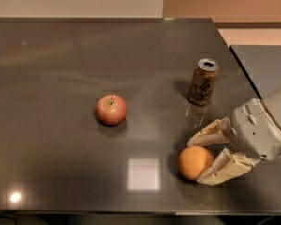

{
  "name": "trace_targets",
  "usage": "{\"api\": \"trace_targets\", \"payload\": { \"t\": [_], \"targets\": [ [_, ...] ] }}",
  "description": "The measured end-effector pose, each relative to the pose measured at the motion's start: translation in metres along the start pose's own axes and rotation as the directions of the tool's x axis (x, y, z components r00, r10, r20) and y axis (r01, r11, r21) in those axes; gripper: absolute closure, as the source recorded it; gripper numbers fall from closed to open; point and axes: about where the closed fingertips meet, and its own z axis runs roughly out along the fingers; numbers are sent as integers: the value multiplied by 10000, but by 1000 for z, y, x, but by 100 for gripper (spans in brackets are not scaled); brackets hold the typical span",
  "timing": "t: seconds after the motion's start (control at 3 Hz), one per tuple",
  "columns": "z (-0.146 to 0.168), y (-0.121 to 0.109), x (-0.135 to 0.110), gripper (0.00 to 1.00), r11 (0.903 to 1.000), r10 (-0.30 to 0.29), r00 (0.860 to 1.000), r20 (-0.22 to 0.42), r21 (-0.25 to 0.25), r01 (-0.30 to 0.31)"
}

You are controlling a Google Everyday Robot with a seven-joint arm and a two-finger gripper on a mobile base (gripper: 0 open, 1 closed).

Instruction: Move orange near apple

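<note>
The orange [193, 163] rests on the dark table near the front right. My gripper [195, 160] reaches in from the right, and its two beige fingers [214, 132] have closed on the orange, one against its upper back side and one against its lower right side. The apple [111, 109], red with yellowish patches and a short stem, sits on the table about a third of the table's width to the left of the orange and a little farther back.
A brown drink can [203, 81] stands upright behind the gripper, close to the table's right edge [234, 62]. The table's front edge [131, 213] runs just below the orange. A bright square reflection [143, 173] lies left of the orange.
</note>
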Motion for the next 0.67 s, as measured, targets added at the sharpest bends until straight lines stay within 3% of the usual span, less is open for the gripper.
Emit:
{"api": "trace_targets", "payload": {
  "t": [0.33, 0.67],
  "targets": [
    [-1, -19, -22, 100, 9997, 130, 9999, 81, 223, -132],
    [4, -39, -41, 100, 9994, 114, 9997, 199, 318, -120]
  ]
}}
